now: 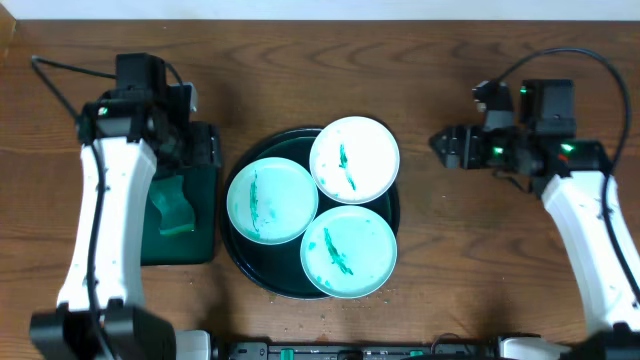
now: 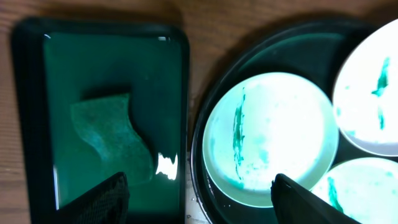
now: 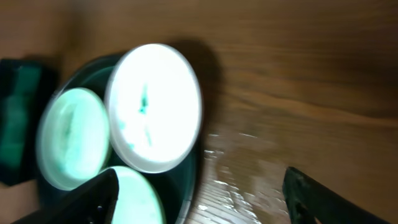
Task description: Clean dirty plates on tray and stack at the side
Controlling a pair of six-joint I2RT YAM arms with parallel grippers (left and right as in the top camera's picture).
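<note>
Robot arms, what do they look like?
The left arm and right arm are alike: white shells on the long links, black joints and wrists, thin black cables looping off. Green lights glow on the right wrist. Fingers are black.

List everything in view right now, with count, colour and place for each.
round white plates with pale teal rims: 3, green smears on each, clustered on the round tray
round glossy black-green tray: 1, table centre, under the plates
rectangular dark green tray: 1, just left of the round tray
green sponge: 1, wavy-edged, lying in the rectangular tray
brown wood-grain tabletop: 1, under everything
left gripper: 1, black fingers, open and empty, above the gap between the two trays
right gripper: 1, black fingers, open and empty, over the tabletop right of the round tray
</note>
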